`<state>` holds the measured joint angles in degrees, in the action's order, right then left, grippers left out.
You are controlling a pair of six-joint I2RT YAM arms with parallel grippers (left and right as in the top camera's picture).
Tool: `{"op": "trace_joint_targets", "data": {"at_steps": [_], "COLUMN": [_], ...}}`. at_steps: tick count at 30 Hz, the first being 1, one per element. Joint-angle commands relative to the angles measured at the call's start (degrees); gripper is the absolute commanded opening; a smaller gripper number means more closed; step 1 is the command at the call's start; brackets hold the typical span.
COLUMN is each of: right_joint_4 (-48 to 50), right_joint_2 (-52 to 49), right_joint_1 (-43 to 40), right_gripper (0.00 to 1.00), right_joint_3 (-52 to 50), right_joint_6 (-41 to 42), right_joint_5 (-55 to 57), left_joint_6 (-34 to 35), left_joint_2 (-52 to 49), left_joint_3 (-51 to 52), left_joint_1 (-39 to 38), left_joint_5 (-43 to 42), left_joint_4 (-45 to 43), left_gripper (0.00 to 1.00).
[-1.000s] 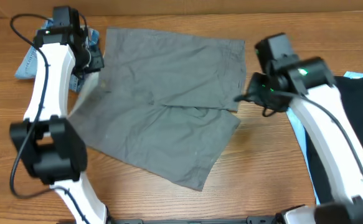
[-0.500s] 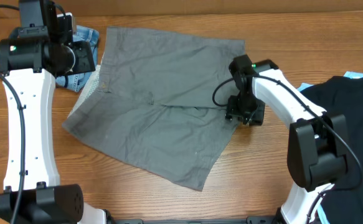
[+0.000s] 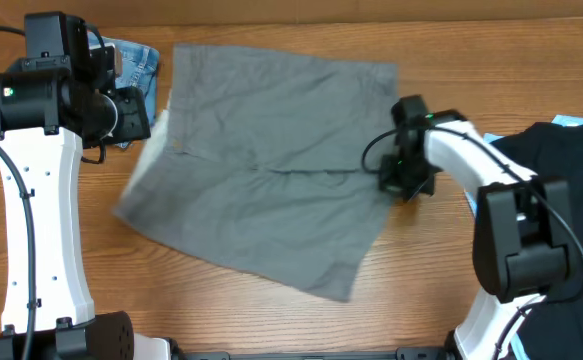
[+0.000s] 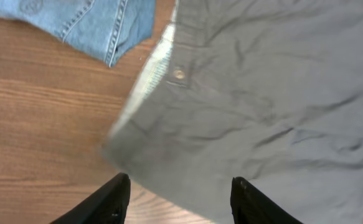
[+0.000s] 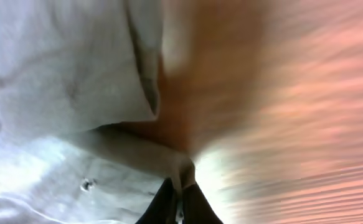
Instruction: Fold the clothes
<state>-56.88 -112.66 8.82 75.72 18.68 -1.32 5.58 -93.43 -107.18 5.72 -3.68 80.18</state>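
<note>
The grey shorts (image 3: 261, 170) lie spread flat on the wooden table, waistband with pale lining and a button (image 4: 179, 74) at the left. My right gripper (image 3: 403, 182) is shut on the shorts' right edge; in the right wrist view the fingers (image 5: 180, 194) pinch a fold of grey cloth (image 5: 63, 99). My left gripper (image 3: 131, 112) is open and empty, hovering above the waistband corner; its fingers (image 4: 178, 199) frame the grey cloth (image 4: 262, 112) below. The blue denim garment (image 3: 131, 65) lies at the far left, also in the left wrist view (image 4: 88, 22). A black garment (image 3: 566, 200) lies at the right.
A light blue item (image 3: 571, 122) peeks from under the black garment. Bare wood (image 3: 221, 310) runs along the front of the table.
The shorts have shifted to the right and look blurred from motion. My right gripper moved down and pinched the edge. My left arm moved up.
</note>
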Motion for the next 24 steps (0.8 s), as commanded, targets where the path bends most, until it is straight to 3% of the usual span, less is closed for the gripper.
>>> {"op": "trace_joint_targets", "data": {"at_steps": [1,2,3,7,12,18,24], "right_joint_4": [0.11,-0.72,-2.51,-8.46,-12.63,-17.46,-23.63], "right_joint_2": [0.9,0.9,1.01,3.67,13.05,26.4,32.2], "right_joint_1": [-4.87,-5.75,-6.62,-8.28,-7.82,-4.07,0.07], "right_gripper": [0.4,0.62,0.65,0.66,0.67,0.68,0.72], "right_joint_3": [6.25,7.65,9.4,13.88,14.43,14.4,14.32], "right_joint_6": [-0.55,-0.55,-0.76,-1.18,-1.14,0.31,7.17], "right_joint_5": [5.44,4.37,2.95,-0.48,-5.55,-6.34,-6.29], "left_joint_6": [-0.5,-0.5,-0.5,-0.37,1.81,6.36,6.47], "left_joint_2": [1.14,1.14,1.16,1.2,1.55,1.55,1.49], "left_joint_3": [-0.02,-0.02,-0.02,-0.02,-0.02,2.89,18.18], "left_joint_1": [0.28,0.28,0.28,0.28,0.57,4.15,8.7], "left_joint_5": [-0.35,-0.35,-0.28,2.69,9.09,10.43,5.14], "left_joint_4": [1.01,1.36,2.01,5.27,10.25,11.19,1.97], "left_gripper": [0.54,0.54,0.54,0.47,0.47,0.63,0.71]}}
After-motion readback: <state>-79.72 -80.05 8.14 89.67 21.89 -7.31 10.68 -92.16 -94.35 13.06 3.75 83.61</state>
